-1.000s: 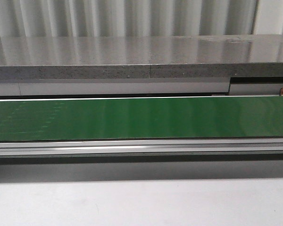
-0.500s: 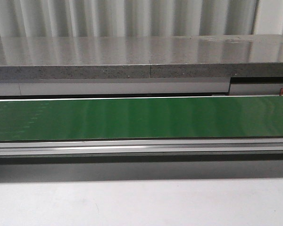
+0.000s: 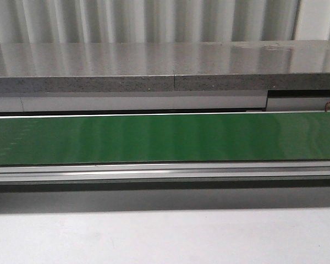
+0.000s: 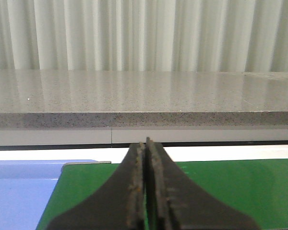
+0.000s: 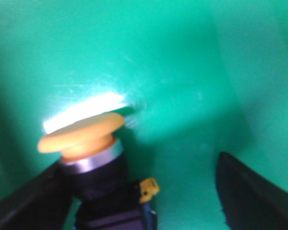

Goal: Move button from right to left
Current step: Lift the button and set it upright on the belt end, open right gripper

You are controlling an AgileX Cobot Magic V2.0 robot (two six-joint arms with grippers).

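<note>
Right wrist view: right gripper apart around the button (left gripper together), belt bare beyond.

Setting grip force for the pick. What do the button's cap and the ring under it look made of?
Button: the cap looks like yellow-orange moulded plastic, matte to satin, with no sharp highlights. The ring below it looks like bright metal or chromed plastic; it shows a silvery reflective band. The picture is blurred, so neither is certain.
</note>
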